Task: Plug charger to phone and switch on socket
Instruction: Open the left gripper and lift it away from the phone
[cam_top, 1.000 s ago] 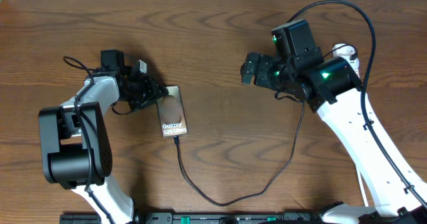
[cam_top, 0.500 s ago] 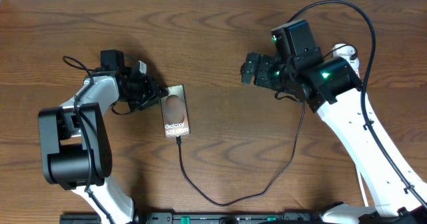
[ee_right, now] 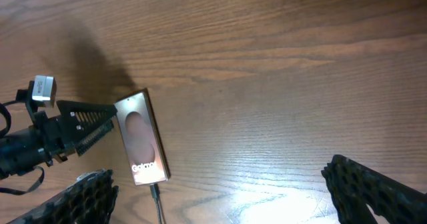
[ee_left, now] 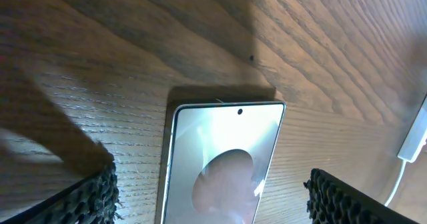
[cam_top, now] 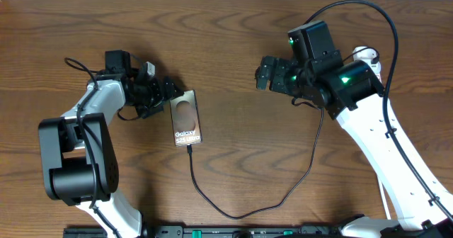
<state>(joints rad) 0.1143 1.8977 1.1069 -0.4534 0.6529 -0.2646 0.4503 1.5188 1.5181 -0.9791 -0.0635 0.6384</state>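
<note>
The phone [cam_top: 186, 117] lies flat on the wooden table, lettering up, and also shows in the right wrist view [ee_right: 141, 141]. The charger [cam_top: 212, 201], a thin black cable, runs from the phone's lower end in a loop toward the right arm. Its plug [ee_right: 155, 191] sits in the phone. My left gripper [cam_top: 168, 96] is open at the phone's upper left. In its wrist view the phone [ee_left: 223, 151] lies between the spread fingers [ee_left: 90, 197], with a gap on each side. My right gripper [cam_top: 263, 75] hangs open and empty above bare table. The socket [ee_left: 415, 134] shows only as a white sliver.
A white piece [cam_top: 364, 54] peeks out behind the right arm at the back right. The arms' thick black cables [cam_top: 81, 68] arch over the right arm [cam_top: 354, 11] and beside the left arm. A black rail [cam_top: 233, 231] runs along the front edge.
My left gripper has opened and let go of the phone's upper end. The phone has shifted slightly and now lies free. The right arm has not moved.
</note>
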